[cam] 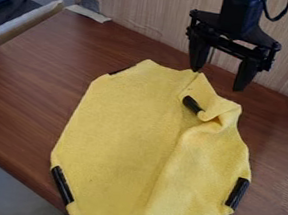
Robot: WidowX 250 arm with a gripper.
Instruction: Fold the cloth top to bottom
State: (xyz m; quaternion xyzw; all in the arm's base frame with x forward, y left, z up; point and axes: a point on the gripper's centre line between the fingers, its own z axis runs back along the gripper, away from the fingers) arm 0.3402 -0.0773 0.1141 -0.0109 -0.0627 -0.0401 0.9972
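The black gripper hangs at the upper right, just above the cloth's top right edge. Its two fingers stand apart with nothing between them, the left one close to the cloth's top edge. The yellow cloth lies spread on the brown table, with black strips at several corners. At its upper right, a corner is turned over and bunched, with a black strip on the bunched part. Whether the left fingertip touches the cloth I cannot tell.
The wooden table runs back to a wood-grain wall. A light board edge juts in at the left, beside dark items. The table's front edge cuts across the lower left.
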